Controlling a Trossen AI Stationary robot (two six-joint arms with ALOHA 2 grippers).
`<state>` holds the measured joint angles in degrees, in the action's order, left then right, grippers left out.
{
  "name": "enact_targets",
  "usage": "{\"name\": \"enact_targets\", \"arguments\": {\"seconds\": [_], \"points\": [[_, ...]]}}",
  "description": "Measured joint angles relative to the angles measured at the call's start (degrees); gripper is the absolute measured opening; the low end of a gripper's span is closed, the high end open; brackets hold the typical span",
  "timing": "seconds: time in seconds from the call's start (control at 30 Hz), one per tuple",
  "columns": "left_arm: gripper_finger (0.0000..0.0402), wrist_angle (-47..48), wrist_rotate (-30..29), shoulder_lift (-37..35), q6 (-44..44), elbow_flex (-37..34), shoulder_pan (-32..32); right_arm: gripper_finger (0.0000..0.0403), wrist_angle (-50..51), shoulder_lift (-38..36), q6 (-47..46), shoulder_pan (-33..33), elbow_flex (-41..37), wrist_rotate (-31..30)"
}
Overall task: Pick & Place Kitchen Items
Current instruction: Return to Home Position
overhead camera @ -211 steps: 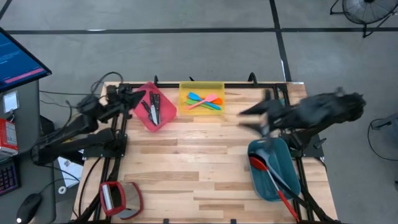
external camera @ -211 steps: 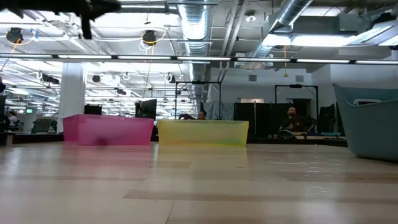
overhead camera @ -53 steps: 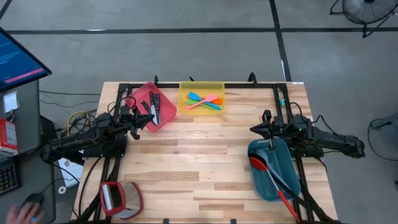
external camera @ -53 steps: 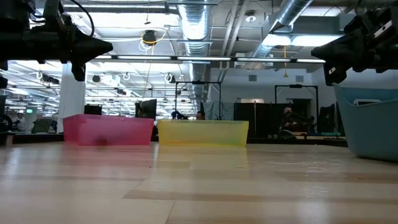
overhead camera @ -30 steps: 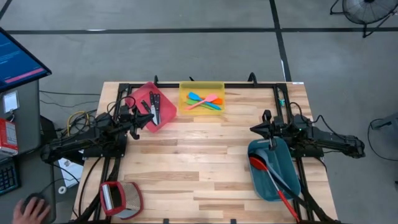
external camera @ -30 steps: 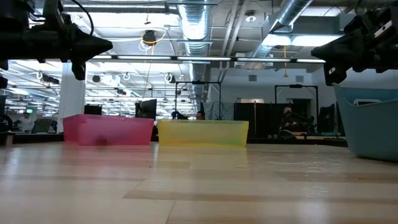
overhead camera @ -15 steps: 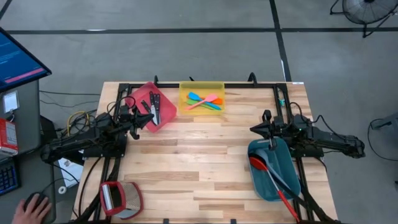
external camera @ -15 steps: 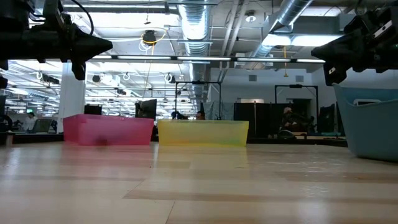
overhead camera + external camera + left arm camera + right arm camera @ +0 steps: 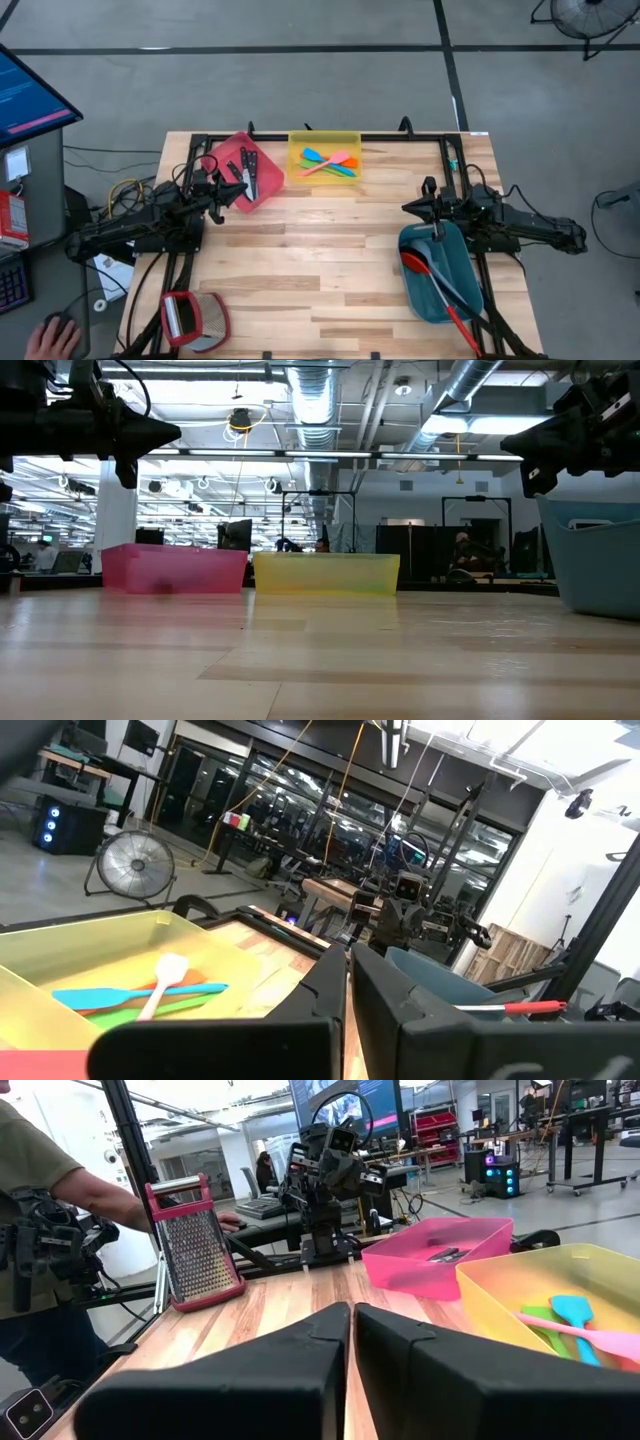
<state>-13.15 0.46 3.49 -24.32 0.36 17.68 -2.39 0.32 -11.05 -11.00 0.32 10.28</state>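
Observation:
Both arms hover above the table, holding nothing. My left gripper (image 9: 236, 193) is shut at the near edge of the pink bin (image 9: 262, 190), in which black-handled knives (image 9: 247, 172) lie. My right gripper (image 9: 406, 207) is shut above the far end of the teal bin (image 9: 452, 240). That bin holds a red spoon (image 9: 415, 263) and a pale blue-grey long spoon. Coloured spatulas (image 9: 328, 162) lie in the yellow bin (image 9: 305, 145) at the far middle. The wrist views show each pair of fingers closed together, the left gripper (image 9: 347, 965) and the right gripper (image 9: 352, 1320).
A red-framed grater (image 9: 185, 318) stands on the table's near left corner. Bare wood (image 9: 310, 260) stretches between the bins. A person's hand (image 9: 48, 342) rests by a mouse left of the table, and a person (image 9: 40, 1230) stands beyond the left arm's side.
Both arms have come down. The person's hand by the mouse, left of the table, has newly appeared.

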Motion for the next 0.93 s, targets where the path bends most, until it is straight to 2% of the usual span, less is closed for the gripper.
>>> {"name": "enact_targets", "arguments": {"seconds": [0.93], "points": [[0.0001,-0.02,0.01,0.00,0.00,0.00,0.00,0.0022,-0.02,0.01,0.01,0.00,0.00,0.00]]}}
